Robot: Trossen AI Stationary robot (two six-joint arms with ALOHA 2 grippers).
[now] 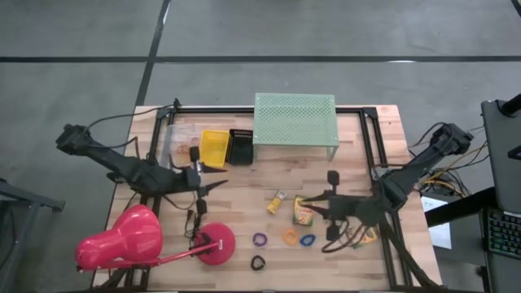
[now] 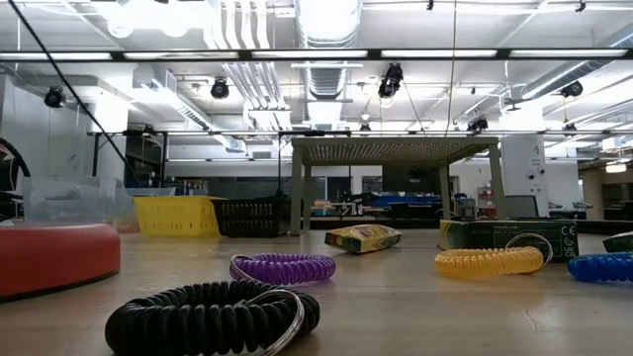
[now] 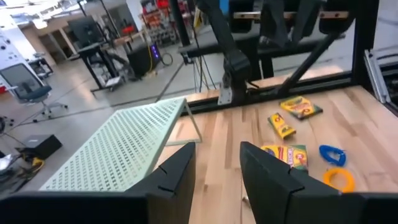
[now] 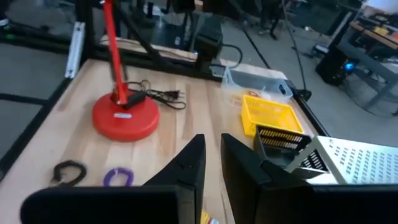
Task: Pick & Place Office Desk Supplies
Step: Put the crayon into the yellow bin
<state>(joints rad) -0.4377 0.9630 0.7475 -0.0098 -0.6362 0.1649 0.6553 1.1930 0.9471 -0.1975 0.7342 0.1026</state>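
Note:
Yellow-and-green crayon boxes (image 1: 277, 202) (image 1: 303, 212) lie flat on the wooden table right of centre. Purple (image 1: 260, 239), orange (image 1: 289, 237), blue (image 1: 307, 240) and black (image 1: 258, 262) ring loops lie flat near the front edge. My right gripper (image 1: 309, 199) hovers above the larger crayon box. In its wrist view my right gripper (image 4: 213, 140) shows only a narrow gap with nothing in it. My left gripper (image 1: 218, 185) hangs over bare table at the left. In its wrist view my left gripper (image 3: 217, 146) is open and empty.
A mint-green perforated shelf (image 1: 295, 118) stands at the far centre, with a yellow tray (image 1: 214, 149) and a black tray (image 1: 241, 146) to its left. A pink desk lamp (image 1: 130, 236) with its round base (image 1: 216, 244) and cord fills the near left corner.

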